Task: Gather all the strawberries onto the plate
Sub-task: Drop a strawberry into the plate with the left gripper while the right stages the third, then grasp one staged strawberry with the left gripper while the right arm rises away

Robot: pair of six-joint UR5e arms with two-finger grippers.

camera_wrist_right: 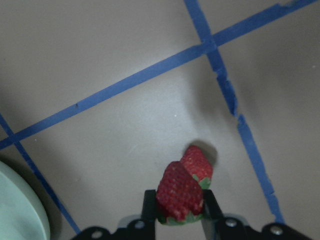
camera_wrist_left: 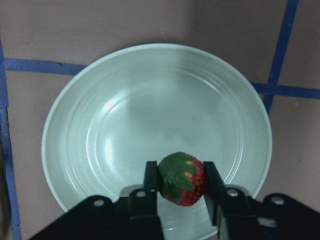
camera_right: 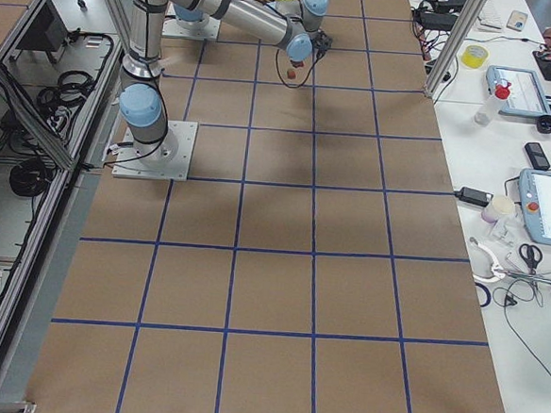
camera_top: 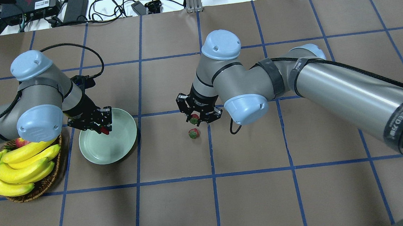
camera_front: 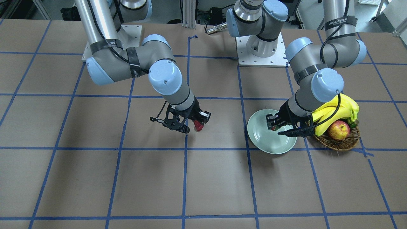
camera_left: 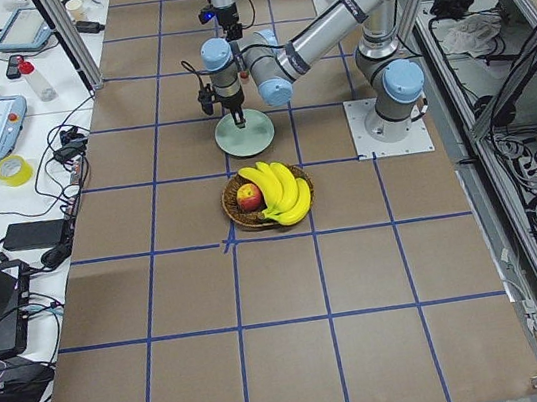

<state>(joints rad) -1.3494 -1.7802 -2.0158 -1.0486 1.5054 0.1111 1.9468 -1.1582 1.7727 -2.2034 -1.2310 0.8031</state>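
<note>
My left gripper (camera_top: 103,128) is shut on a red strawberry (camera_wrist_left: 181,178) with a green cap and holds it above the near part of the pale green plate (camera_top: 118,146). The plate's inside (camera_wrist_left: 150,110) holds nothing. My right gripper (camera_top: 195,120) is shut on a second strawberry (camera_wrist_right: 180,195), lifted a little off the table to the right of the plate. A third strawberry (camera_top: 193,133) lies on the brown table just beyond it and shows right behind the held one in the right wrist view (camera_wrist_right: 198,161).
A wicker basket (camera_top: 38,187) with bananas (camera_top: 18,167) and a red-yellow apple (camera_front: 339,130) stands right beside the plate, under my left arm's elbow. The brown table carries a grid of blue tape lines (camera_top: 213,176). Cables and gear lie along the far edge.
</note>
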